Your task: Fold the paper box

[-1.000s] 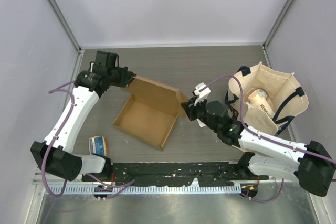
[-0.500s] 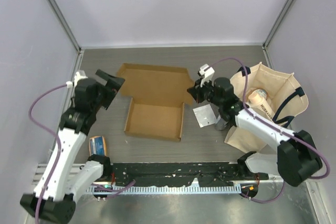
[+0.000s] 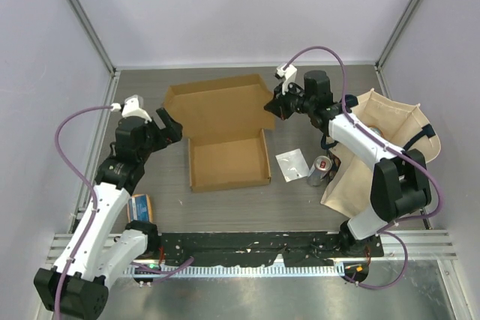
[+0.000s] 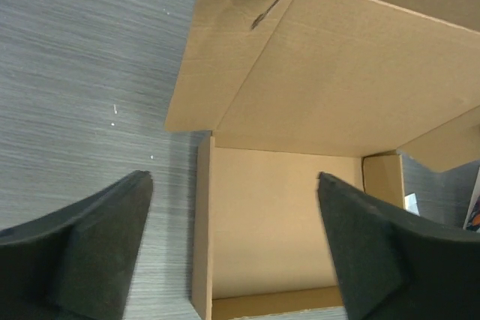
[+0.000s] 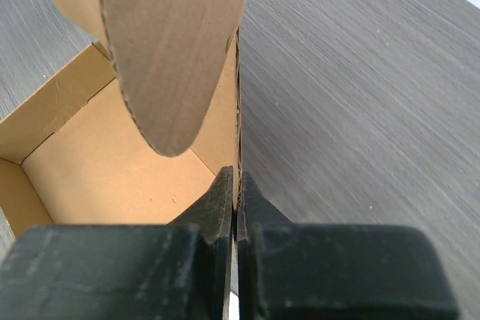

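The paper box (image 3: 229, 161) is a shallow brown cardboard tray in the middle of the table, with its lid (image 3: 217, 103) standing open along the far side. My right gripper (image 3: 279, 106) is shut on the lid's right edge; in the right wrist view the cardboard edge (image 5: 238, 110) runs straight into the pinched fingertips of the right gripper (image 5: 236, 181). My left gripper (image 3: 166, 127) hovers open just left of the box, touching nothing. In the left wrist view the box (image 4: 300, 110) lies ahead between the spread fingers of the left gripper (image 4: 232, 179).
A beige tote bag (image 3: 390, 121) stands at the right with a small can (image 3: 321, 171) and a white packet (image 3: 291, 162) beside it. An orange-and-blue packet (image 3: 139, 206) lies near the left arm's base. A black rail (image 3: 247, 245) runs along the near edge.
My left gripper let go of the box's left corner, opened and drew back to the left. My right gripper carried the lid's right edge toward the back, and the box turned square to the table.
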`<action>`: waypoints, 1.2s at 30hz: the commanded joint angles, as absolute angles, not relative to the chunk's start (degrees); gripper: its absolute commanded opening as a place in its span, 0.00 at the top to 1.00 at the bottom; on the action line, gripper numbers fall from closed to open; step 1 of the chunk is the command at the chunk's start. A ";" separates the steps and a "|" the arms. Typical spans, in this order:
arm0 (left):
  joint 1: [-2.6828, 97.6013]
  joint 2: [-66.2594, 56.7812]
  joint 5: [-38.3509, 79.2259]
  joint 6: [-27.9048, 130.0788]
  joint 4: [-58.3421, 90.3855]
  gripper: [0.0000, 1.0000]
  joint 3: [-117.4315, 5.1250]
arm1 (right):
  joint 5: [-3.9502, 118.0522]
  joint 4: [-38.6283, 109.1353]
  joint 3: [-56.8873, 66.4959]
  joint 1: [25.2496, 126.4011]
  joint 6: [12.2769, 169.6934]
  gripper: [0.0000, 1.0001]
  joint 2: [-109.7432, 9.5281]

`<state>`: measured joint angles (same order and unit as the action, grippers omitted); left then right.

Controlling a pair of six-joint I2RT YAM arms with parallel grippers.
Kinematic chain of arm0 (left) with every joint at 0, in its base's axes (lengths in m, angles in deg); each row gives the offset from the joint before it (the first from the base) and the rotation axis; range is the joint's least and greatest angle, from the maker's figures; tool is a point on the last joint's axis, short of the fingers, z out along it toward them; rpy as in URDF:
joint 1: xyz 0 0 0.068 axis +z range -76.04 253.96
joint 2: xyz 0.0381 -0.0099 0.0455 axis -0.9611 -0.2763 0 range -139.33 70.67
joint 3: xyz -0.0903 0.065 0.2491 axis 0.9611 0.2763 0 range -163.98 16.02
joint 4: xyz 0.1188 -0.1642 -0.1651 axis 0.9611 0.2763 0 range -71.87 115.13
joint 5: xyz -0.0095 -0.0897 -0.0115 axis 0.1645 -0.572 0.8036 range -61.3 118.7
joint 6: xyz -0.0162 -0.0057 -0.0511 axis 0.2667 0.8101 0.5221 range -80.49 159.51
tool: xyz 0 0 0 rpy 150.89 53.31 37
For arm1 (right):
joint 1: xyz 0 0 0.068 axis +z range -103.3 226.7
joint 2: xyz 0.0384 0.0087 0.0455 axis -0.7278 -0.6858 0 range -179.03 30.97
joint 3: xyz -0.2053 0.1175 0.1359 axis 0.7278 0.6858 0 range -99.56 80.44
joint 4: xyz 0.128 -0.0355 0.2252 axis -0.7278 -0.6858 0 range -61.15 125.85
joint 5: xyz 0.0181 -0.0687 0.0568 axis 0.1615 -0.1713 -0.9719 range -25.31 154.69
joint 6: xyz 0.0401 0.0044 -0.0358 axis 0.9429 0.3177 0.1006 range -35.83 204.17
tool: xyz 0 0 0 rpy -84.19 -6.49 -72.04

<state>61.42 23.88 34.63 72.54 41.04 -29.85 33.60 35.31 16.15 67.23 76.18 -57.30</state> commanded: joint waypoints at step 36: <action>62.79 -3.25 25.98 40.72 40.37 0.49 -57.99 | 25.58 34.27 10.04 65.68 72.57 0.98 -58.76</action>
